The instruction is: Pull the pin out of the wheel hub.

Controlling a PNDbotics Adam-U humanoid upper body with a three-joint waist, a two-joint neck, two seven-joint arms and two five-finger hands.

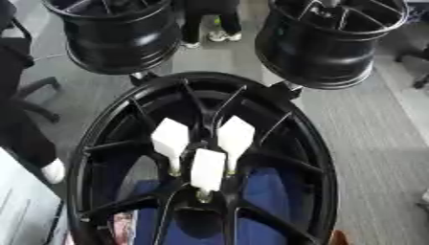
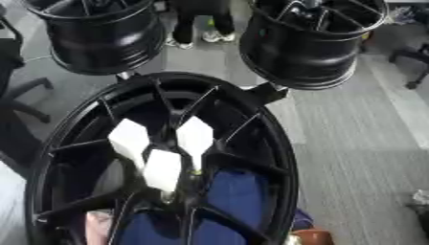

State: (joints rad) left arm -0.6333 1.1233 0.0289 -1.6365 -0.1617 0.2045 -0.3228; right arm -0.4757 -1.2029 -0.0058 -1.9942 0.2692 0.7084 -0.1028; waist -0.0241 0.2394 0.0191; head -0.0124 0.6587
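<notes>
Below the camera in the left eye view, a large black wheel hub (image 1: 201,158) with thin spokes fills most of the frame. Three white block-shaped pins (image 1: 204,152) stand in a tight cluster at its centre: one upper left (image 1: 170,139), one upper right (image 1: 235,138), one lower and between them (image 1: 208,169). Each narrows to a stem that goes down into the hub's centre. Blue material (image 1: 260,191) shows through the lower spokes. Two more black wheels (image 1: 117,36) hang behind it, one at upper left and another at upper right (image 1: 331,40), above a grey floor (image 1: 377,143). Neither robot hand appears, so whether they are released or clenched cannot be told.

Across in the right eye view, the same hub sits further left, with the three white pins again clustered at its centre. An orange-brown object (image 2: 314,237) shows at the bottom edge, right of the rim. No robot hand shows here either.
</notes>
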